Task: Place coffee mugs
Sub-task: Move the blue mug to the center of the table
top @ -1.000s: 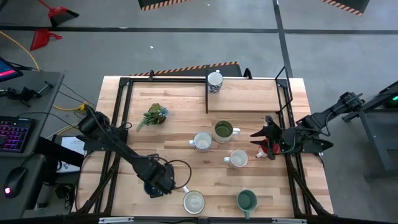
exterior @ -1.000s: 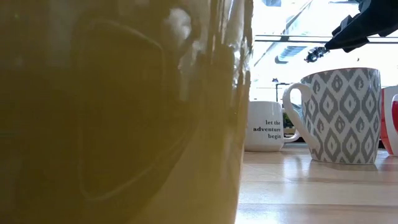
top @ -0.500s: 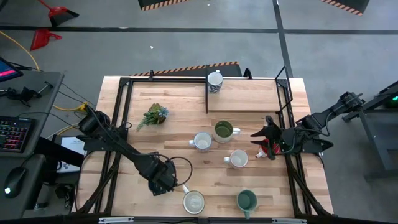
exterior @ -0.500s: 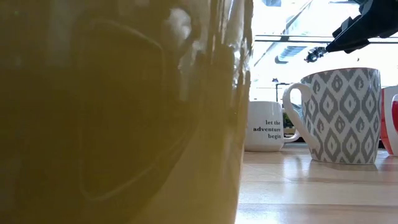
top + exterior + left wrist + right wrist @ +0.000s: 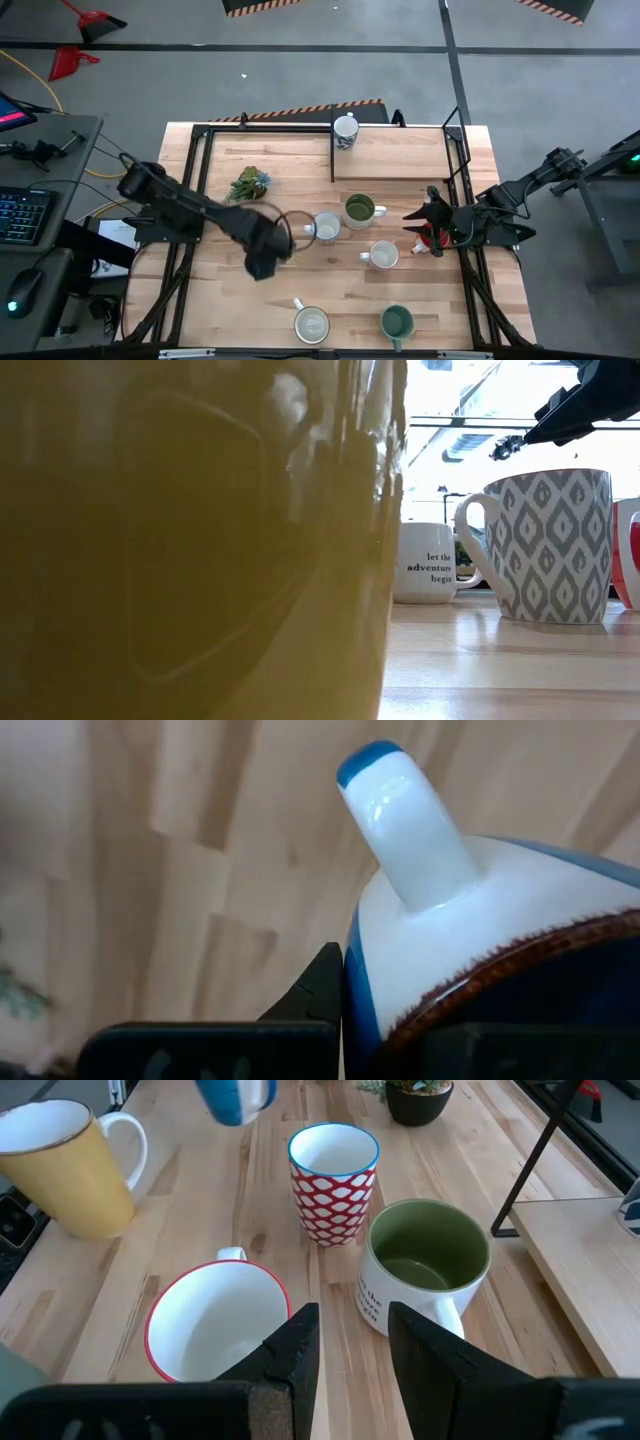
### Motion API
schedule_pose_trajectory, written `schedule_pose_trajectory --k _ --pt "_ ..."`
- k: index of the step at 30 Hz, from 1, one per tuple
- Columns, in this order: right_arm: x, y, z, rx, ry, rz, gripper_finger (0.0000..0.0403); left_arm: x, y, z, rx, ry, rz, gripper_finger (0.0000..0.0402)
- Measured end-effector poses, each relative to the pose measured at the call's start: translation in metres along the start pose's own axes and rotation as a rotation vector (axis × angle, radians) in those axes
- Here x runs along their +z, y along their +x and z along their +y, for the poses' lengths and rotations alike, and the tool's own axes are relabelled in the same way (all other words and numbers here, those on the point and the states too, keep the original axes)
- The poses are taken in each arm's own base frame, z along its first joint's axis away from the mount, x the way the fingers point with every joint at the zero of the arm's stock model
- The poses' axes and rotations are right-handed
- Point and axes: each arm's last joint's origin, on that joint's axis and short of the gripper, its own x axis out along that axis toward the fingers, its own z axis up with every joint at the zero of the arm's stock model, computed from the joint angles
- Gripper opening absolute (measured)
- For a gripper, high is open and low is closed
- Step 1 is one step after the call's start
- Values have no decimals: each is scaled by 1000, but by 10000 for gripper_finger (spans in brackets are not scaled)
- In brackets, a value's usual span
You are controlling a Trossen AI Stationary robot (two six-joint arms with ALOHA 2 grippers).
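Note:
My left gripper (image 5: 262,262) hangs over the table's left middle, pointing down, shut on a blue-and-white mug (image 5: 480,920). That mug also shows in the air in the right wrist view (image 5: 235,1098). My right gripper (image 5: 345,1350) waits open at the table's right side (image 5: 412,232), holding nothing. Standing on their bases are a red-patterned mug (image 5: 333,1180), an olive-lined mug (image 5: 425,1270), a red-rimmed mug (image 5: 215,1325), a cream-yellow mug (image 5: 60,1170) and a teal mug (image 5: 397,322). One white patterned mug (image 5: 345,130) stands on the raised board. My left gripper holds the blue mug by its rim wall (image 5: 362,990), on the side next to the handle (image 5: 400,830). One finger (image 5: 320,995) lies on the outside of the wall; the other seems to stand inside the mug. The fingers come from above, and the mug hangs upright, clear of the table.
A small plant sprig (image 5: 247,185) sits at the far left of the tabletop. A raised wooden board (image 5: 400,155) fills the far right. A black frame rail (image 5: 200,180) runs along the table's sides. Bare wood (image 5: 230,320) lies near the front left.
My left gripper has risen from the table's near left part and swung toward the far edge and a little to the right. It carries the blue mug, which is now lifted off the wood. The right arm has kept still.

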Motion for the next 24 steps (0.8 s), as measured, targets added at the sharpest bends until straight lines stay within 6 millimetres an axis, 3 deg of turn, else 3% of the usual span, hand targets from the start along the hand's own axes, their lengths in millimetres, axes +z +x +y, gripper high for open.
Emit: schedule_pose_trajectory --k 11,24 --pt "0 0 0 -1 -4 3 103 23 -26 64 24 -27 -40 4" --pt "-1 0 0 6 -5 9 103 78 -79 140 80 -58 -197 4"
